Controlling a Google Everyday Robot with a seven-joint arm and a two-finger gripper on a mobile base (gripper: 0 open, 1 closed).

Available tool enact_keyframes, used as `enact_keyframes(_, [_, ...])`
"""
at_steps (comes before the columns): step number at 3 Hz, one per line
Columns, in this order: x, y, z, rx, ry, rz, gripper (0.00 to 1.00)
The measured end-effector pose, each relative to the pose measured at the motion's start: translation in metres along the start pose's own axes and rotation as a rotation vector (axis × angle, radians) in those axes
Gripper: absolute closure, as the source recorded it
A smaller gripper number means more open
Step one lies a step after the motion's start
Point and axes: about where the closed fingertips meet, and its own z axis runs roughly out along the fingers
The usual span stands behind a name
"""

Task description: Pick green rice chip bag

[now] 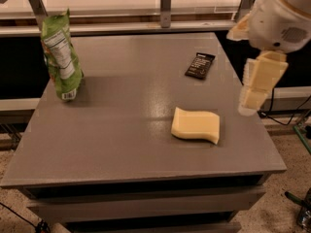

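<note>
The green rice chip bag (61, 57) stands upright at the far left of the grey table (121, 140), its white nutrition panel facing me. My gripper (256, 84) hangs at the right side, over the table's right edge, below the white arm housing (284, 13). It is far from the bag, across the whole table width, and holds nothing that I can see.
A flat yellow sponge (196, 125) lies right of centre on the table. A small black packet (200, 65) lies at the back right. A rail with metal posts (165, 6) runs behind the table. Cables lie on the floor at the right.
</note>
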Motion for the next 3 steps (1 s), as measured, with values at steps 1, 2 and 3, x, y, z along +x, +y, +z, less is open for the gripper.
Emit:
enact_keyframes(1, [-0.052,-0.022,0.013,-0.032,-0.026,-0.145,0.0])
enact_keyframes(2, [-0.14,-0.046,0.035,-0.048,-0.047,-0.354,0.0])
enact_keyframes(3, [-0.218,-0.059,0.054,-0.042,-0.069,-0.52,0.0])
